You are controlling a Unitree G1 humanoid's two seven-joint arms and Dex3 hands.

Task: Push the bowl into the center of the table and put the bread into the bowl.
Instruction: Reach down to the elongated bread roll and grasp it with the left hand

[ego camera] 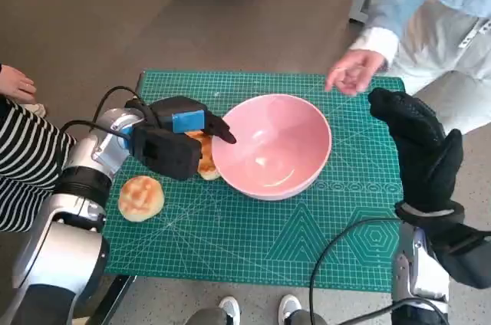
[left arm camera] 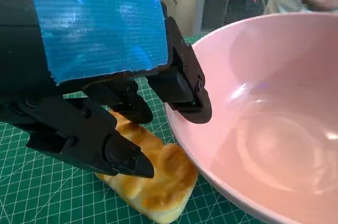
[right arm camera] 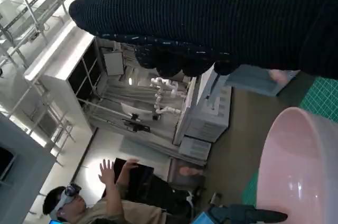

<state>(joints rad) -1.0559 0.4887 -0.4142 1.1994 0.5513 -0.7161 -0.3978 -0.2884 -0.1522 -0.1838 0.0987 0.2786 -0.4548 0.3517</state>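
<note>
Judging progress: the pink bowl (ego camera: pixel 272 146) sits close to the middle of the green cutting mat (ego camera: pixel 307 241), so the push step looks done or nearly so; the bowl is empty, so the bread step remains.

Left hand (ego camera: pixel 173 145): blue-taped back up, fingers (left arm camera: pixel 121 155) spread over the oblong bread (left arm camera: pixel 156 184), one fingertip reaching over the bowl's rim. No closed grip on the bread is visible; whether the fingers touch its crust I cannot tell. The oblong bread lies directly under this hand, touching or just beside the bowl wall.

A round bun (ego camera: pixel 141 198) lies on the mat near the left forearm, apart from the bowl.

Right hand (ego camera: pixel 418 149): gloved, raised on the bowl's far side from the left hand, fingers extended, holding nothing.

Materials: bowl is smooth, glossy, hard-looking, with a thin rounded rim. Bread has a browned, shiny crust and looks soft. Mat is flat, matte, with a printed grid. Glove is knitted.

A person's hand (ego camera: pixel 354 70) hovers beyond the bowl.
</note>
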